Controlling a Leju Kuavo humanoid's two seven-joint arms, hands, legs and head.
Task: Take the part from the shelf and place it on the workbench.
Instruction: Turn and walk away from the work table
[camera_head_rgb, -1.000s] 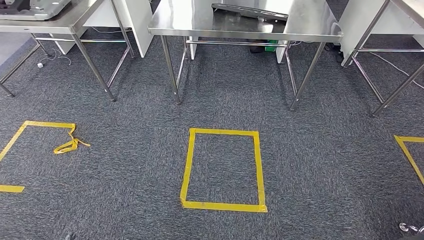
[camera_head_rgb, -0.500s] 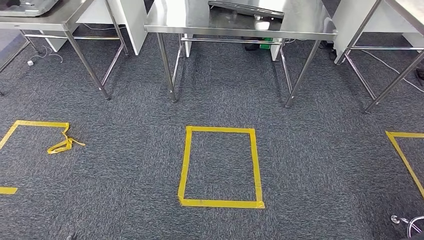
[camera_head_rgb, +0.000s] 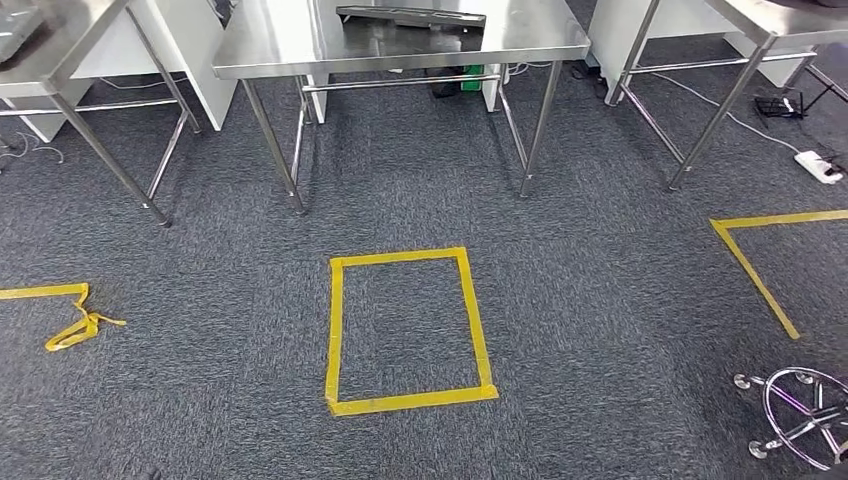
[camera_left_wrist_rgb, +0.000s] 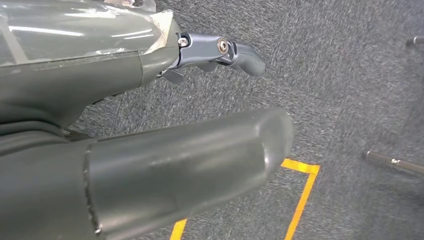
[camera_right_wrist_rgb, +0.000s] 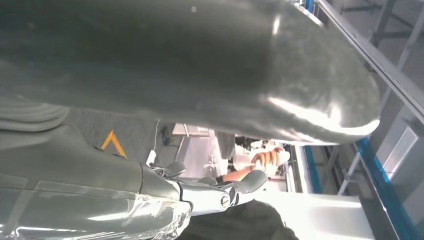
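Note:
A flat dark grey part (camera_head_rgb: 410, 15) lies on the middle steel workbench (camera_head_rgb: 280, 45) at the far side of the head view. My left hand (camera_left_wrist_rgb: 125, 75) hangs over the grey carpet; its thick thumb (camera_left_wrist_rgb: 200, 160) and a dark finger (camera_left_wrist_rgb: 235, 50) are stretched out and apart, with nothing between them. My right hand (camera_right_wrist_rgb: 100, 175) also holds nothing, its fingers (camera_right_wrist_rgb: 235, 187) stretched out below the thumb (camera_right_wrist_rgb: 250, 70).
A yellow tape rectangle (camera_head_rgb: 408, 330) marks the carpet before the middle workbench. More steel tables stand at the left (camera_head_rgb: 60, 50) and right (camera_head_rgb: 770, 20). Loose tape (camera_head_rgb: 75, 328) lies at the left. A chrome chair base (camera_head_rgb: 800, 415) stands near right, a power strip (camera_head_rgb: 820, 165) beyond it. A person (camera_right_wrist_rgb: 260, 160) stands in the right wrist view.
The camera has turned to the right: tables and tape marks have slid left in the picture, and the chair base and power strip have come into view.

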